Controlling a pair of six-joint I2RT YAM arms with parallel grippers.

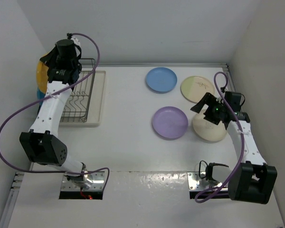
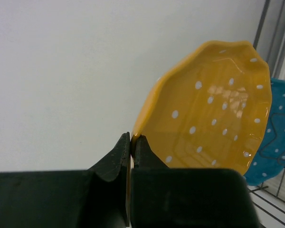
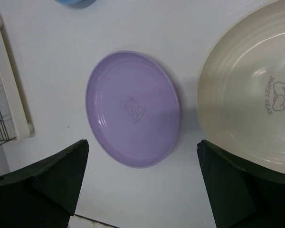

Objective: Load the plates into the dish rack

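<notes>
My left gripper (image 1: 54, 64) (image 2: 132, 138) is shut on the rim of the orange dotted scalloped plate (image 1: 41, 71) (image 2: 209, 114) and holds it on edge over the left end of the dark wire dish rack (image 1: 80, 97). The teal dotted plate (image 1: 40, 93) (image 2: 276, 137) stands just behind it among the rack wires. My right gripper (image 1: 207, 112) (image 3: 142, 142) is open and empty above the table, between the lavender plate (image 1: 170, 122) (image 3: 133, 109) and the cream plate (image 1: 210, 128) (image 3: 256, 95). The light blue plate (image 1: 161, 79) and the cream-and-pale-green plate (image 1: 197, 89) lie further back.
The rack sits on a cream drip tray (image 1: 99, 95) (image 3: 9, 80) at the table's left. White walls stand close at the left, back and right. The left arm's purple cable loops over the rack. The cream plate bears a small bear print.
</notes>
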